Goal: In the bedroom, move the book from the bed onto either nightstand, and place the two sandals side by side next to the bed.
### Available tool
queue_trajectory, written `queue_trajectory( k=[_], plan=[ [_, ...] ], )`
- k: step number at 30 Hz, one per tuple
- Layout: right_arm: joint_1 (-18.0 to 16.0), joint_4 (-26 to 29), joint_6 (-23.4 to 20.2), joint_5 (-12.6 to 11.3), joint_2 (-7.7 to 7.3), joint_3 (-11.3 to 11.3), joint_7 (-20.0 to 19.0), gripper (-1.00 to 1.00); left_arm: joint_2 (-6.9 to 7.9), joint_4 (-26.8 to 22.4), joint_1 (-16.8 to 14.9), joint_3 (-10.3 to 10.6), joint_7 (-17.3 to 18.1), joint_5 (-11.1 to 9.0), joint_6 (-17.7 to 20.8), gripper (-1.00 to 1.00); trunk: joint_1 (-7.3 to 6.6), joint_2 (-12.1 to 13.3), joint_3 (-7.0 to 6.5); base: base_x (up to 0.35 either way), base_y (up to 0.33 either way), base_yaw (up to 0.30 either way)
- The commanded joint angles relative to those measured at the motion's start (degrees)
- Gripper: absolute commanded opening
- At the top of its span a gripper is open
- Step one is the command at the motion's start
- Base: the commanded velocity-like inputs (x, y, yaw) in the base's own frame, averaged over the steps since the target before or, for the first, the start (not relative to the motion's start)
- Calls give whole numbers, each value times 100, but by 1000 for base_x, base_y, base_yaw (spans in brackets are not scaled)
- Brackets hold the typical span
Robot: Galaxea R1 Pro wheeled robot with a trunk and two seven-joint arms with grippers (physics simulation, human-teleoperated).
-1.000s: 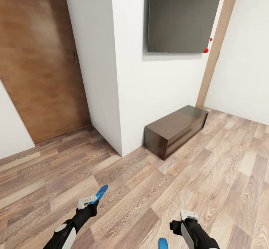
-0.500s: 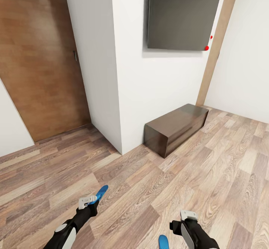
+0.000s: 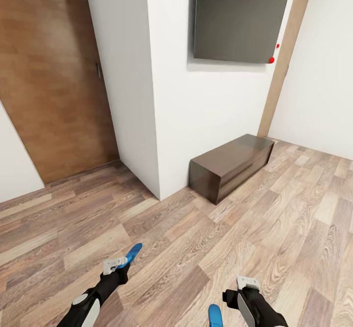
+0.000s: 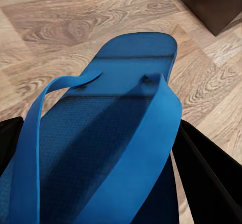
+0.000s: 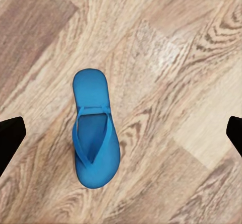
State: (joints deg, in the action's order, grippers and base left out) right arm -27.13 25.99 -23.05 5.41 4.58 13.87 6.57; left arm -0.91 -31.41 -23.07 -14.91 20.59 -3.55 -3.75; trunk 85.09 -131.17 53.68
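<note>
1. A light brown wood-plank floor (image 3: 294, 229) is seen across the lower half of the head view, w/ white walls (image 3: 206, 101) above it.
2. A tan wooden door (image 3: 54, 72) is seen at upper left of the head view; a dark grey flat wall panel (image 3: 240, 15) is mounted at upper centre-right, w/ two small red dots (image 3: 271, 60) at its lower right corner.
3. A long low dark-brown cabinet (image 3: 231, 166) is set on the floor against the wall, right of centre in the head view.
4. The left gripper (image 3: 117, 264) (black arm, white tip) is seen at lower left of the head view, clamped on a flat bright blue flip-flop sandal (image 3: 132, 253) that sticks out past it, up and to the right.
5. In the left wrist view that held sandal (image 4: 108, 148) takes up most of the frame, its blue straps (image 4: 136, 153) facing the camera and black fingers (image 4: 209, 176) seen on both sides, off the floor.
6. The right gripper (image 3: 247, 284) is seen at lower right of the head view; its jaws are spread wide apart (finger tips at the left and right edges of the right wrist view) and nothing is held.
7. A second blue flip-flop sandal (image 5: 94, 128) is lying flat on the planks, strap side up, at centre-left of the right wrist view; in the head view it (image 3: 214, 315) is at the bottom edge, just left of the right gripper, partly cut off.
</note>
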Motion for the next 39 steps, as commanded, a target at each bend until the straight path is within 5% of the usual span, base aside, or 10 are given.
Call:
queue_trajectory(
  k=[1,30,39],
  plan=[
    [-2,11,-33,56,7,37,-10,100,-6,4,-5,-34,42,-32,6,-100,21,-44,24,0,0,0],
    [-2,4,-39,48,7,36,-7,100,-14,4,-5,-30,42,-15,6,-100,658,-1207,544,0,0,0],
    [-1,3,-40,48,7,36,-7,100,-14,4,-5,-30,42,-15,-2,-100,682,-1219,744,0,0,0]
  ],
)
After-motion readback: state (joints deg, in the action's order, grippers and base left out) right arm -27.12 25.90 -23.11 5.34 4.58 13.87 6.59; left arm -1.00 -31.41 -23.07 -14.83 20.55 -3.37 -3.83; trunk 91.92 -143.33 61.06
